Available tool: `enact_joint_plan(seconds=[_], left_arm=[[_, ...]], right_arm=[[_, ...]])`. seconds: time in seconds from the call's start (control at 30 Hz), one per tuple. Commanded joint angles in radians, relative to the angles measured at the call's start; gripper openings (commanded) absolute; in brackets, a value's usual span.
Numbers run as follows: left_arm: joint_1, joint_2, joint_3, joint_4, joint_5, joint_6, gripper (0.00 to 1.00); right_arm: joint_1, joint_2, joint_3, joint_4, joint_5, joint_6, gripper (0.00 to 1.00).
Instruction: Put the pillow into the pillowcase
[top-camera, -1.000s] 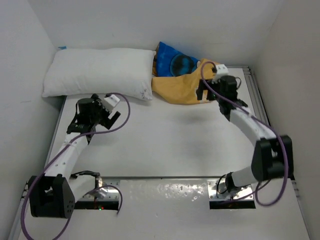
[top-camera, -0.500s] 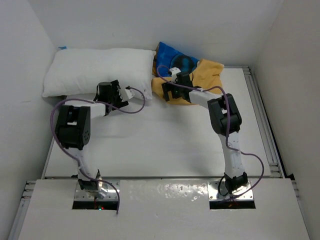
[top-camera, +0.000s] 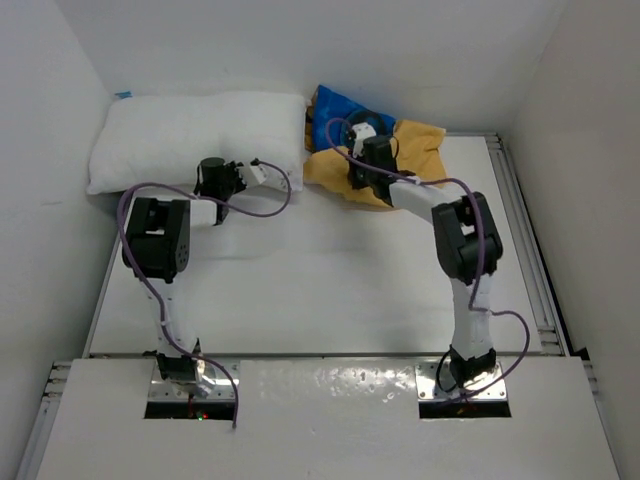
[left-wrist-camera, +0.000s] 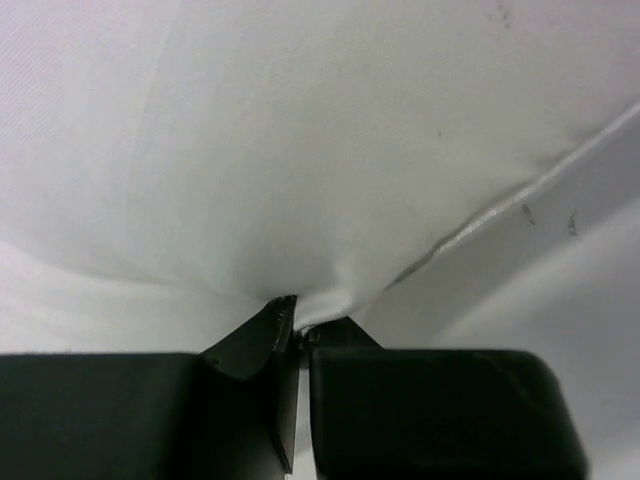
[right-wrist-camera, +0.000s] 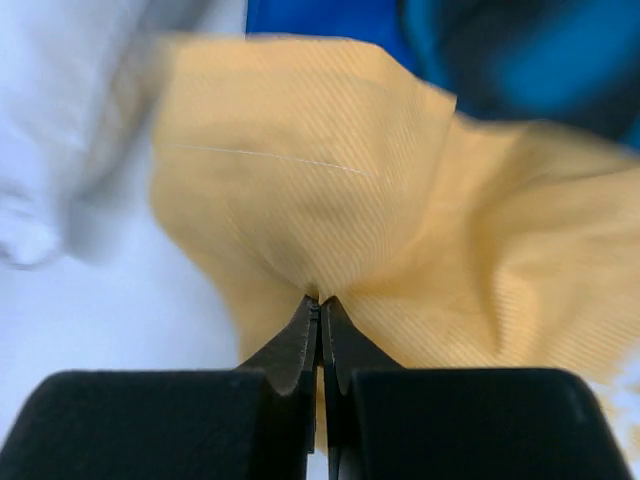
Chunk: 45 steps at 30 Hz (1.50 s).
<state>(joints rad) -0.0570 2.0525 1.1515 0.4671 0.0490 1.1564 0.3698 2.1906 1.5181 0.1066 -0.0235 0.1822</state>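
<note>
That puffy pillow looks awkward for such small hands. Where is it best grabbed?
By its thin near edge, coming in low along the table. The pillow is too plump to span, but that edge flattens into a fold, which the left hand is pinching.

The pillow (top-camera: 180, 135) lay at the back wall, the pillowcase (top-camera: 422, 145) bunched beside it. The left gripper (top-camera: 228, 178) touched the pillow; the right gripper (top-camera: 358, 177), the pillowcase.
</note>
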Motion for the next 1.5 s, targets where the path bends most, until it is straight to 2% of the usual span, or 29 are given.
enact_joint_plan(seconds=[0.0, 0.1, 0.13, 0.23, 0.4, 0.53, 0.63, 0.77, 0.93, 0.97, 1.0, 1.03, 1.07, 1.13, 1.17, 1.2, 1.23, 1.27, 1.3, 1.33, 1.4, 1.47], left_arm=[[0.014, -0.139, -0.033, 0.028, 0.035, -0.075, 0.0], [0.013, -0.26, -0.082, -0.033, 0.038, -0.115, 0.0], [0.013, -0.297, -0.097, -0.08, 0.043, -0.124, 0.0], [0.005, -0.437, -0.176, -0.172, 0.063, -0.121, 0.0], [-0.041, -0.71, -0.323, -0.344, 0.202, -0.074, 0.0], [-0.116, -0.87, -0.406, -0.415, 0.284, -0.098, 0.0], [-0.202, -0.952, -0.446, -0.442, 0.261, -0.158, 0.0], [-0.259, -1.02, -0.479, -0.466, 0.21, -0.208, 0.0], [-0.302, -1.04, -0.521, -0.547, 0.166, -0.178, 0.0], [-0.308, -1.043, -0.523, -0.599, 0.172, -0.129, 0.06], [-0.314, -1.046, -0.521, -0.629, 0.193, -0.101, 0.18], [-0.32, -1.052, -0.515, -0.665, 0.209, -0.077, 0.32], [-0.322, -1.058, -0.512, -0.727, 0.225, -0.031, 0.55], [-0.323, -1.069, -0.509, -0.783, 0.27, -0.003, 0.75], [-0.323, -1.081, -0.509, -0.815, 0.279, 0.003, 0.89], [-0.323, -1.086, -0.51, -0.826, 0.29, 0.0, 0.95], [-0.323, -1.095, -0.51, -0.834, 0.293, -0.006, 1.0], [-0.322, -1.1, -0.51, -0.835, 0.293, -0.041, 1.0], [-0.322, -1.103, -0.51, -0.835, 0.292, -0.053, 1.0], [-0.32, -1.109, -0.503, -0.835, 0.29, -0.069, 1.0], [-0.319, -1.111, -0.498, -0.831, 0.278, -0.098, 1.0], [-0.314, -1.109, -0.498, -0.818, 0.265, -0.11, 1.0]], right_arm=[[-0.046, -0.28, -0.053, 0.177, 0.046, -0.004, 0.0], [-0.095, -0.411, -0.148, 0.2, 0.059, 0.06, 0.0], [-0.104, -0.51, -0.215, 0.208, 0.062, 0.072, 0.0], [-0.101, -0.708, -0.349, 0.258, 0.089, 0.019, 0.0], [-0.046, -0.936, -0.432, 0.243, 0.073, -0.07, 0.0], [-0.003, -1.103, -0.45, 0.234, 0.03, -0.067, 0.0], [0.015, -1.182, -0.435, 0.234, 0.027, -0.055, 0.0], [0.018, -1.213, -0.427, 0.248, 0.028, -0.013, 0.0], [0.009, -1.1, -0.434, 0.216, 0.033, 0.055, 0.0], [0.006, -1.029, -0.424, 0.197, 0.04, 0.074, 0.0], [-0.002, -0.99, -0.417, 0.185, 0.071, 0.091, 0.0], [-0.015, -0.953, -0.405, 0.159, 0.079, 0.106, 0.0], [-0.022, -0.91, -0.383, 0.153, 0.082, 0.127, 0.0], [-0.063, -0.784, -0.359, 0.14, 0.108, 0.163, 0.0], [-0.077, -0.74, -0.348, 0.134, 0.112, 0.212, 0.0], [-0.092, -0.695, -0.307, 0.114, 0.115, 0.239, 0.0], [-0.129, -0.604, -0.277, 0.054, 0.103, 0.278, 0.07], [-0.144, -0.56, -0.207, 0.012, 0.074, 0.334, 0.22], [-0.158, -0.517, -0.167, -0.031, 0.039, 0.345, 0.71], [-0.179, -0.441, -0.123, -0.135, -0.001, 0.353, 0.84], [-0.186, -0.391, -0.017, -0.221, -0.053, 0.35, 0.99], [-0.181, -0.379, -0.015, -0.254, -0.058, 0.317, 0.99]])
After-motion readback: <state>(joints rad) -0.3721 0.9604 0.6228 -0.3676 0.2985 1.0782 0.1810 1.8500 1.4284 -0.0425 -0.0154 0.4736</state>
